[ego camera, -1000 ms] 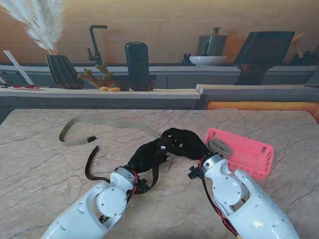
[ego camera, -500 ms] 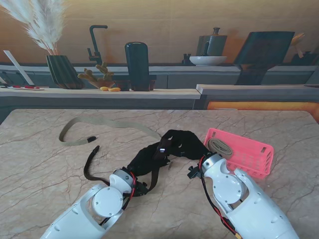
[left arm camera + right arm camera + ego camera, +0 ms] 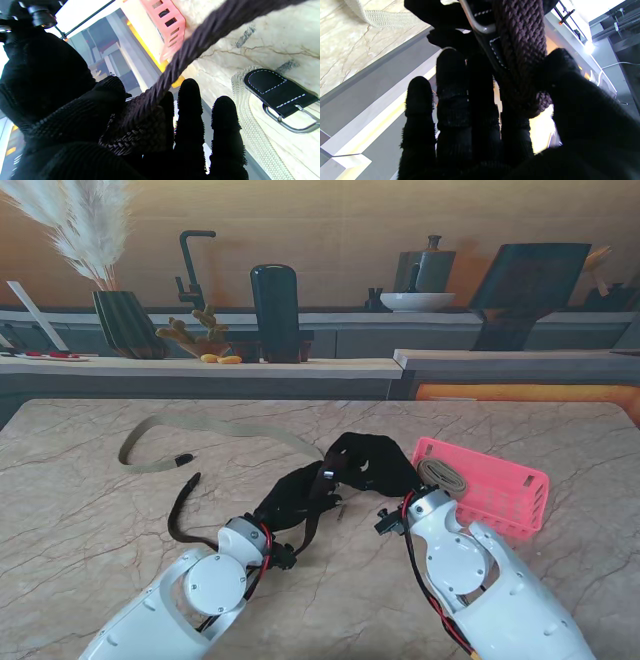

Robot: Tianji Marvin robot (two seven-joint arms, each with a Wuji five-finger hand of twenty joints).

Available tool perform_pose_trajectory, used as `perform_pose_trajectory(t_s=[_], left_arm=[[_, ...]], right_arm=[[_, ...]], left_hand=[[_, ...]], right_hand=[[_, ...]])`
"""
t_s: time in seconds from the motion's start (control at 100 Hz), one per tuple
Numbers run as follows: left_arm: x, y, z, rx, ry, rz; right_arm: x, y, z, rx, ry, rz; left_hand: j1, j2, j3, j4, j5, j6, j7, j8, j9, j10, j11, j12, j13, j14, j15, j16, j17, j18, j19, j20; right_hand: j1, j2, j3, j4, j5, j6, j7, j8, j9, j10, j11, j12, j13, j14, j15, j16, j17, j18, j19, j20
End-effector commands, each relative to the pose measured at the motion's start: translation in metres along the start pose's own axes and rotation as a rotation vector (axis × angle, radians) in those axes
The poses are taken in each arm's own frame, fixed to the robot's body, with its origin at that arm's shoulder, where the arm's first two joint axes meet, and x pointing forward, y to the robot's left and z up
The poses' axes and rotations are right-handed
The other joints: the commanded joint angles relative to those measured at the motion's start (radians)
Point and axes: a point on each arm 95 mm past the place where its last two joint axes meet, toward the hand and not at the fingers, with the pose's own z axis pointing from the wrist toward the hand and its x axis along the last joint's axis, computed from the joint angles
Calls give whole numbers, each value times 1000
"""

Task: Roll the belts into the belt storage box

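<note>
Since a second ago our left hand [image 3: 300, 495] has drawn slightly nearer to us, its fingers [image 3: 190, 105] opening around the dark braided belt [image 3: 185, 515]. On the counter [image 3: 80, 520], the pink storage box [image 3: 500, 485] at right holds a rolled beige belt [image 3: 440, 473], half hidden. Our right hand [image 3: 370, 465] grips the same dark belt; its buckle is hard to make out. A loose beige belt [image 3: 200, 430] lies farther left.

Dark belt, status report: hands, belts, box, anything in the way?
Both hands at the dark belt: left hand opening, right hand shut. Its tail trails on the table. One rolled belt in the pink box; beige belt loose. Nothing blocking.
</note>
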Motion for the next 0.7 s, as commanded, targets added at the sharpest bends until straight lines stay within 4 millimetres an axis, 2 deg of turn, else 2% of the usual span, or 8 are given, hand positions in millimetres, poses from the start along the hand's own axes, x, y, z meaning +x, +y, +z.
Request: perform_pose_trajectory(t_s=[0.0, 0.21, 0.4, 0.53, 0.57, 0.63, 0.66, 0.69], left_arm=[[2, 1, 0, 19, -2, -8], [3, 1, 1, 72, 2, 17], [4, 2, 0, 86, 9, -61], [5, 4, -2, 82, 10, -153], [5, 4, -2, 81, 10, -181], [6, 5, -3, 84, 3, -228], [6, 5, -3, 87, -2, -248], [7, 5, -3, 88, -7, -264]], right_arm=[[8, 0, 2, -30, -7, 20], [10, -4, 0, -66, -147, 160], [7, -10, 0, -92, -251, 286], [5, -13, 0, -112, -291, 328], [5, -13, 1, -116, -301, 347], [5, -14, 1, -126, -314, 366], [4, -14, 1, -131, -319, 369], [4, -14, 1, -136, -322, 369]], left_hand=[[-16, -1, -8, 42, -33, -35, -47, -13, -33, -31, -22, -13, -36, 5, -40, -33, -27, 9, -13, 2], [-39, 30, -51, 44, -120, -26, -96, -51, -103, -34, -39, -30, -134, 11, -153, -126, -68, 0, -46, -26], [-63, 45, -79, 35, -21, -23, -12, -16, 37, -30, 11, -25, -43, 22, -117, -147, -33, -2, -39, -47], [-159, 28, -104, 20, 4, -24, -23, -20, 71, -23, -7, -48, -39, 26, -150, -193, -38, 5, -65, -83], [-182, 59, -130, 15, 15, -21, -31, -24, 83, -16, -13, -55, -37, 36, -152, -199, -41, 7, -70, -92], [-163, 96, -204, 23, 36, -13, -45, -30, 99, -9, -16, -59, -29, 42, -147, -206, -51, 12, -73, -104], [-125, 143, -265, 30, 57, -9, -49, -28, 114, -6, -14, -57, -20, 46, -138, -206, -52, 12, -70, -105], [-58, 209, -389, 39, 79, -6, -52, -28, 134, -2, -13, -56, -9, 52, -127, -205, -52, 14, -66, -104]], right_hand=[[125, 21, 126, 8, 89, -169, 153, 20, 43, -23, -27, -12, 36, -32, -6, -4, -4, -9, 35, -6], [113, 21, 144, 14, 94, -127, 151, 1, 50, 7, 10, -36, 33, -7, 62, 18, -33, 0, 84, 23], [116, 29, 135, 17, 90, -120, 149, -3, 44, 17, 37, -50, 26, -9, 120, 24, -38, -23, 124, 39], [112, 38, 130, 19, 82, -126, 149, 0, 41, 13, 45, -53, 26, -18, 131, 22, -35, -36, 133, 40], [113, 40, 129, 19, 81, -126, 149, 0, 39, 13, 46, -54, 25, -19, 134, 22, -37, -38, 134, 40], [112, 44, 125, 20, 77, -126, 149, 1, 36, 12, 48, -55, 23, -21, 140, 23, -37, -41, 136, 40], [113, 46, 123, 21, 74, -127, 149, 2, 35, 9, 50, -55, 23, -24, 145, 24, -37, -43, 138, 40], [111, 49, 121, 22, 71, -129, 149, 2, 34, 9, 52, -56, 23, -26, 149, 24, -36, -45, 140, 40]])
